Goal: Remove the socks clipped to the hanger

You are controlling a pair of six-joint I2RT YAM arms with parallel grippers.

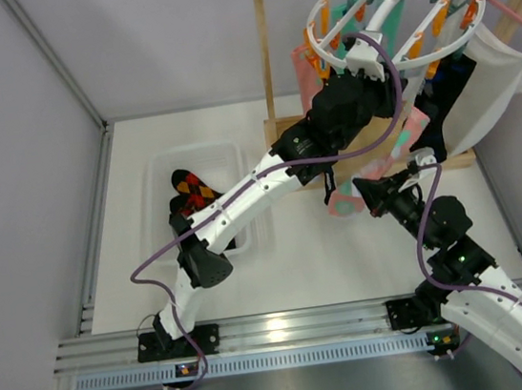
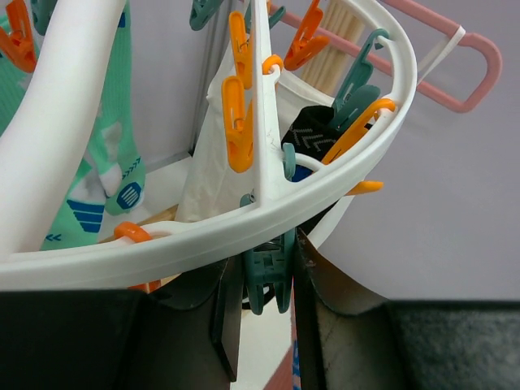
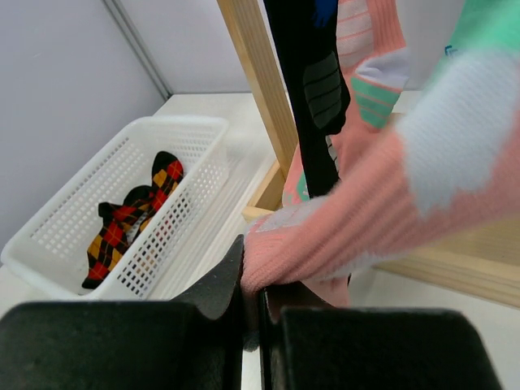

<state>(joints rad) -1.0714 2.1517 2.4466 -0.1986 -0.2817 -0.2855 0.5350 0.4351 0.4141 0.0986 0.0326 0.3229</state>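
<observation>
Pinching: right gripper (image 3: 253, 296) clamped on pink sock (image 3: 390, 203)
Left gripper (image 2: 268, 325): straddles teal peg (image 2: 268, 276) under hanger (image 2: 203, 236); squeeze cannot tell
Crowding: white cloth (image 2: 211, 154), wooden stand (image 3: 260, 89)
Far left: basket (image 3: 49, 244), diamond socks (image 3: 130, 219) inside

A basket (image 1: 193, 150) is sitting on the tabletop (image 1: 298, 257) left of centre, with a pair of socks lying in it. The rail stand (image 1: 267, 59) is standing at the far right, and the ring hanger (image 2: 203, 236) is hanging from its rail. Socks (image 1: 414, 129) are dangling under the ring, and a cloth (image 1: 491, 78) is hanging just to its right from a second hanger (image 2: 455, 73). The left fingers (image 2: 226, 325) are sitting on either side of a peg (image 2: 266, 276) under the ring's near rim, pressing against it. Below the ring, on its near side and to the right of the basket, the right fingers (image 3: 219, 284) are pinching the lower end of one hanging sock (image 3: 366, 219).
</observation>
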